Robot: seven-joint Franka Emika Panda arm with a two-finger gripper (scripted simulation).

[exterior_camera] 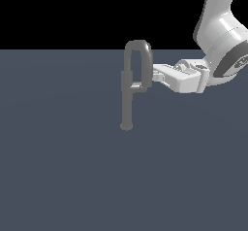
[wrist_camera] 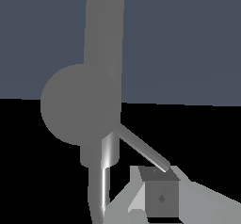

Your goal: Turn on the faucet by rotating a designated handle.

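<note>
The grey faucet point(exterior_camera: 127, 104) stands upright on its small round foot, its arched loop spout point(exterior_camera: 139, 45) on top. The short handle point(exterior_camera: 139, 88) sticks out sideways from the post towards the exterior view's right, below the spout's end. My gripper point(exterior_camera: 151, 76) reaches in level from the exterior view's right, just above and beside the handle's free end and close to the spout's end. In the wrist view the faucet point(wrist_camera: 102, 30) fills the middle. The thin handle bar point(wrist_camera: 141, 148) runs out to my gripper point(wrist_camera: 141, 195), whose fingers are together on nothing. Contact cannot be told.
The faucet stands on a flat dark blue-grey floor point(exterior_camera: 58, 176) that ends in black background behind it. My white arm point(exterior_camera: 220, 36) comes down from the upper part of the exterior view's right.
</note>
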